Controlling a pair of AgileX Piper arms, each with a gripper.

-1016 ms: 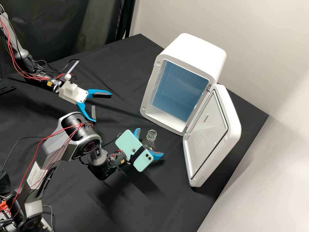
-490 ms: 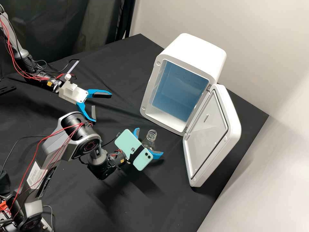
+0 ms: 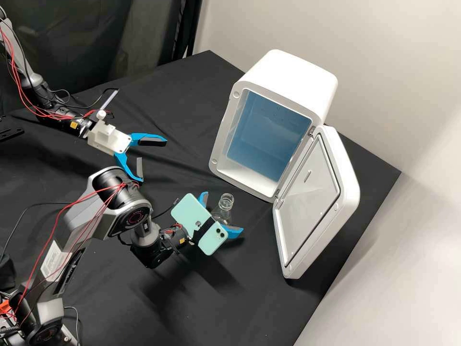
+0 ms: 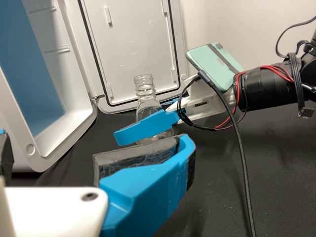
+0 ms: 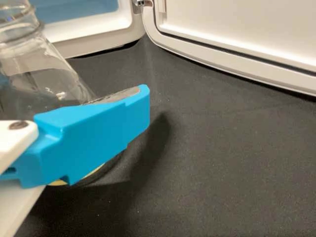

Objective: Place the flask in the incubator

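One clear glass conical flask (image 3: 224, 202), upright on matte black surface (image 3: 192, 96); right hand (image 3: 224, 212) around it, grip indiscernible; left hand (image 3: 152, 160) released.

Lower body of the flask (image 3: 225, 203) behind the phone (image 3: 198, 222) and right claw (image 3: 223, 213); its mouth beyond the right wrist view's edge.

High camera, fixed off the arms, looks forward and down from far enough back to take in much of the black worktop (image 3: 192, 96), the open incubator (image 3: 288, 77) and both arms. The left wrist camera rides low behind its own fingers (image 4: 148, 182), facing across the worktop at the flask (image 4: 146, 98) and the incubator's door (image 4: 133, 44) from nearby. The right wrist camera sits closer still, almost against the flask, facing the foot of the door. All three views share flask and door.
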